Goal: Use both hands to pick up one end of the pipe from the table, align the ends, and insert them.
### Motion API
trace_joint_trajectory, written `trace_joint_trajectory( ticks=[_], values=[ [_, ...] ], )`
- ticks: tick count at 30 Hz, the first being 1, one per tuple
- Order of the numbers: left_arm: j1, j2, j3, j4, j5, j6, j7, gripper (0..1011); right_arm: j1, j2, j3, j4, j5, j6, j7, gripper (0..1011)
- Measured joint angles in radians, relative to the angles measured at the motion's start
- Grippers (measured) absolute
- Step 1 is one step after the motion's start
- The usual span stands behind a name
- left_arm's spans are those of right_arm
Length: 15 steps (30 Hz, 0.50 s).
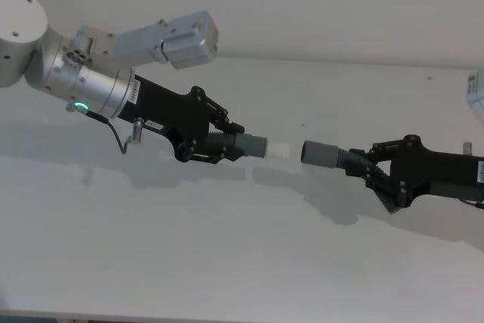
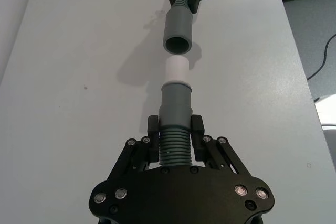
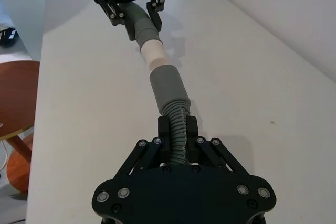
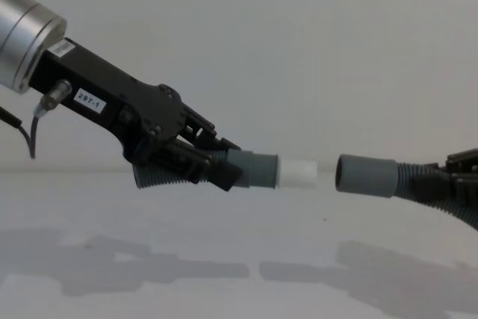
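Observation:
Both grippers hold the pipe's ends in the air above the white table [image 1: 227, 262]. My left gripper [image 1: 223, 145] is shut on the ribbed hose [image 2: 175, 148] just behind a grey cuff [image 1: 255, 145] with a narrow white tip [image 1: 278, 149]. From the right, my right gripper [image 1: 374, 168] is shut on the ribbed hose [image 3: 177, 124] behind the hollow cuff [image 1: 321, 154]. The two ends face each other roughly in line, a small gap apart: white tip [image 4: 299, 175], open mouth [image 4: 366, 175]. The middle of the pipe is hidden.
A round wooden stool [image 3: 16, 103] stands beyond the table's edge. A cable [image 2: 323, 61] lies on the floor off the other side. A pale part of my right arm shows above the table at the far right. Shadows of both arms fall on the bare table below.

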Motion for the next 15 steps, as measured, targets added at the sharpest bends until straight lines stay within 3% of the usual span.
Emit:
trace_joint_trajectory(
  ticks=[15],
  values=[
    [-0.005, -0.004, 0.008, 0.005, -0.003, -0.002, 0.001, 345, 0.005, 0.001, -0.007, 0.001, 0.006, -0.001, 0.0, 176]
  ],
)
